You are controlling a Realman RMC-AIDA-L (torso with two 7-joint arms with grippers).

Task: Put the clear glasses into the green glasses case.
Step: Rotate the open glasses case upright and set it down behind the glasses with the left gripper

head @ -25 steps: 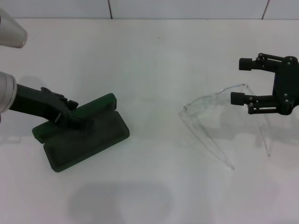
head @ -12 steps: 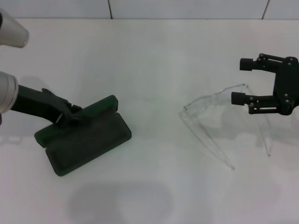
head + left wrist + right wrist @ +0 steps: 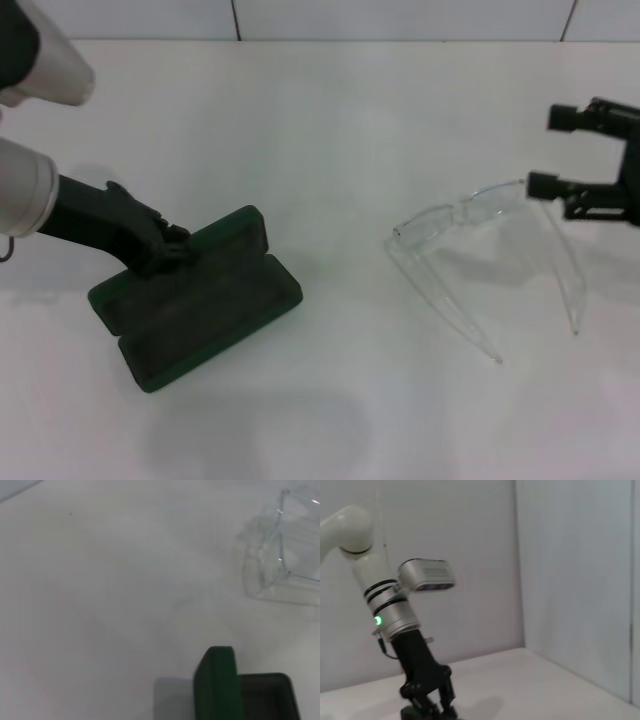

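The green glasses case (image 3: 195, 297) is seen lying open on the white counter (image 3: 320, 130), toward the robot's left, with its lid tilted back along the far edge and the felt-lined tray facing up. The left claw (image 3: 170, 246) is set against the rear of that lid, its fingers apparently closed on the lid's edge, though the contact itself is poorly shown in the head view. In the left wrist view only the lid's edge and a corner of the tray are caught.

The clear glasses (image 3: 480, 255) rest on the counter well apart from the case, toward the robot's right, with both thin arms unfolded and pointing toward the robot. The right claw (image 3: 558, 150) is held just beside the far right end of the frame, its fingers spread apart and gripping nothing; the lower fingertip (image 3: 541, 184) sits close to that corner.
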